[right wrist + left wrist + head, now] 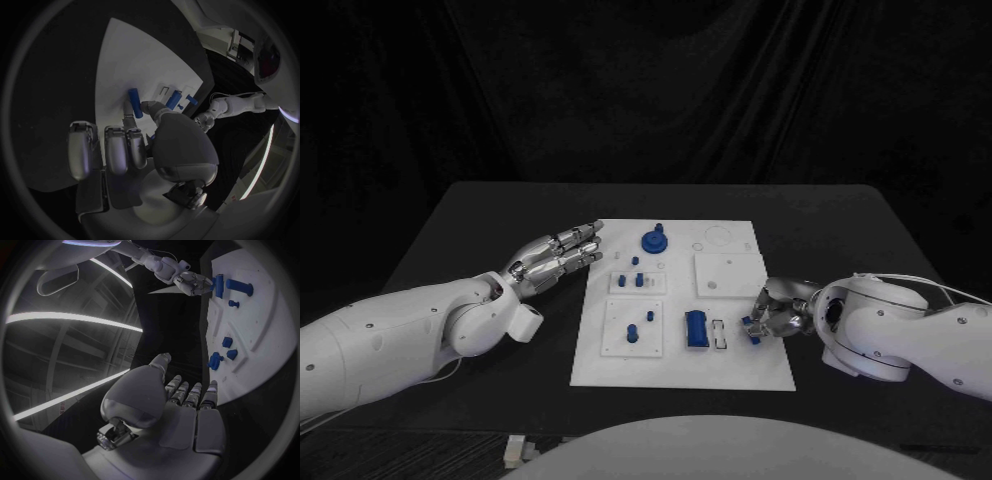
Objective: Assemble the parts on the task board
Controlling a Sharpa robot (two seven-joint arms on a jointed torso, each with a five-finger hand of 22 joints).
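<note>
Board (733,375) lies mid table. R hand (773,312) sits at board's right edge, fingers curled round a small blue part (753,338), mostly hidden by fingers, shape hard to tell. L hand (560,255) hovers at board's left edge, fingers straight and close together, holding nothing. Blue block (695,329) stands just beside R hand; knob (653,240) at far end.

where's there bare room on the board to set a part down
Free: the plain square panel at the task board's far right, and the strip along its near edge. Crowded: the left column of blue pegs, and the near right, where the right hand sits beside the blue block. The left hand hovers off the board's left edge.
</note>
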